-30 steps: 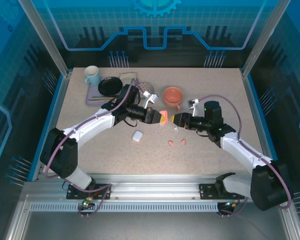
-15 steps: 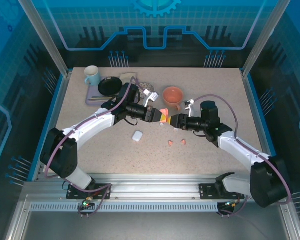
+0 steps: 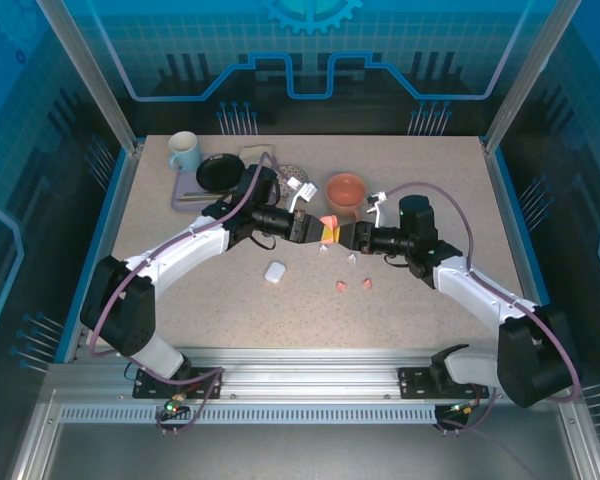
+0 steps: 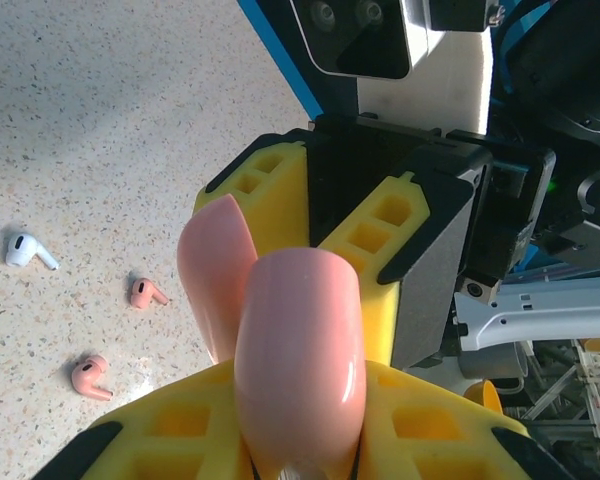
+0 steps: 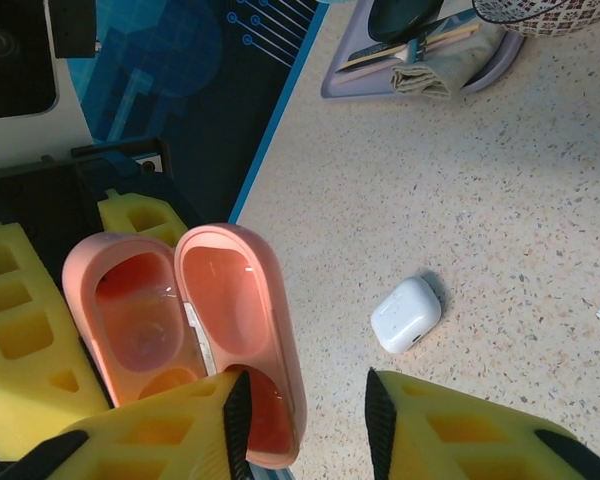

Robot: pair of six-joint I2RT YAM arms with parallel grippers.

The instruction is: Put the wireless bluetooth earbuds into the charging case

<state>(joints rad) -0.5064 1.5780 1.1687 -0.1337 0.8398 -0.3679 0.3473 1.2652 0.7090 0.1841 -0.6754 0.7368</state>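
Pink case point(image 5: 230, 310), lid swung open, sits clamped in the left pincer point(image 4: 300, 415), up off the table point(image 3: 450, 190). We read the right pincer point(image 5: 308, 435) as partly open. Its jaws are apart with the tip of one shell between them, close to one pad and with a gap on the other side, so no grip yet. No earbud in the wells that we can see.

Step, we judge: the right pincer takes one shell so the open case is steadied or handed over. To do it well, centre the shell in the gap first. Then close slowly on the shell wall only, clear of the hinge, so the lid does not snap shut or twist out. The left pincer should not let go before the right is firm. Wells should face up for loading.

Pink earbuds point(image 4: 145, 292) and a white earbud point(image 4: 25, 250) lie loose on the table, below the pincers and to their near side. A white case point(image 3: 275, 271) lies shut below the left pincer, also on the near side.

Pose: both arms reach in toward mid-table, forearms low and near level. The wrists are turned to face each other, pincers nose to nose and almost touching.
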